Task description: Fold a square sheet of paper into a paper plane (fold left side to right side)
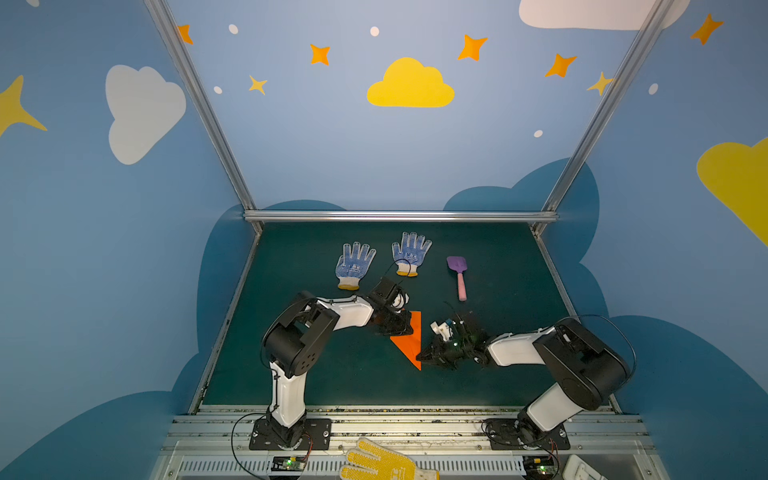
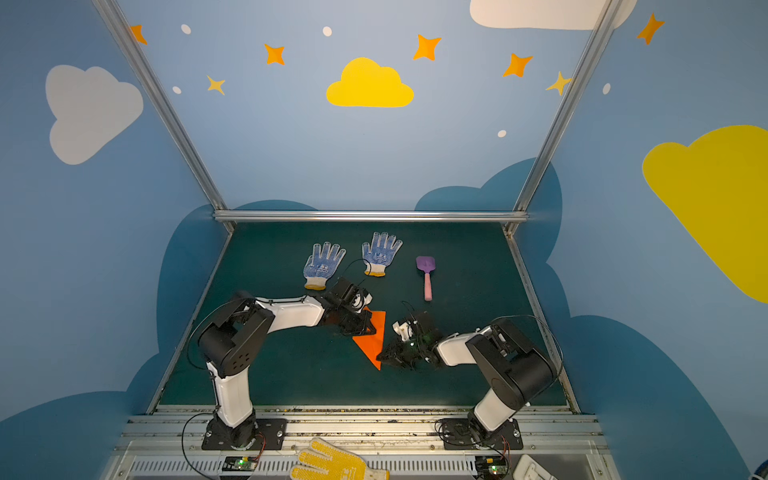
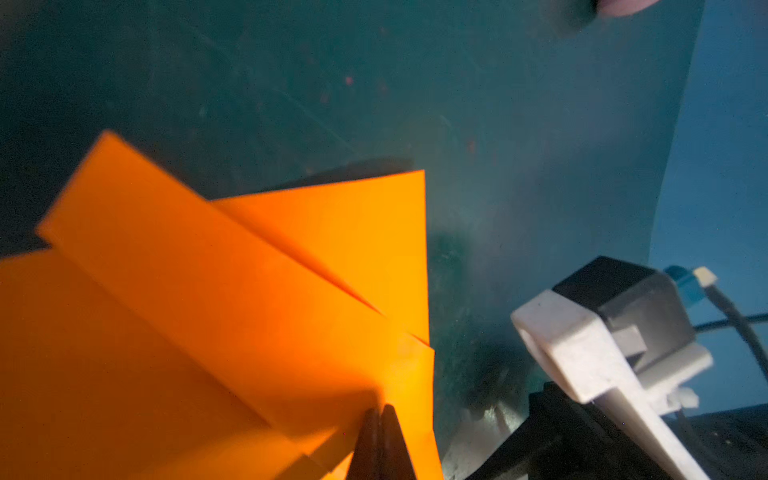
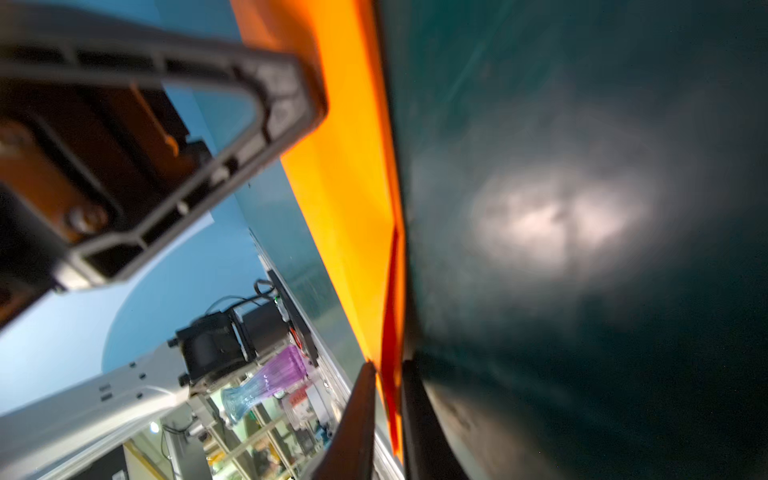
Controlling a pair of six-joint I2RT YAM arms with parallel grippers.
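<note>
The half-folded paper plane (image 1: pixel 411 345) lies mid-worktop (image 1: pixel 316 365), our left fingers (image 3: pixel 370 444) pressed together on it, our right fingers (image 4: pixel 357 415) straddling its edge (pinching or not, we cannot tell), so a sideways drag could skew the crease or tear it.

I am working over a dark green tabletop (image 1: pixel 316 374). Two white blue-dotted knit gloves (image 1: pixel 353 266) and a purple-and-pink toy shovel (image 1: pixel 458 274) are lying farther back, a folded orange paper triangle (image 1: pixel 411 345) nearer me.
</note>
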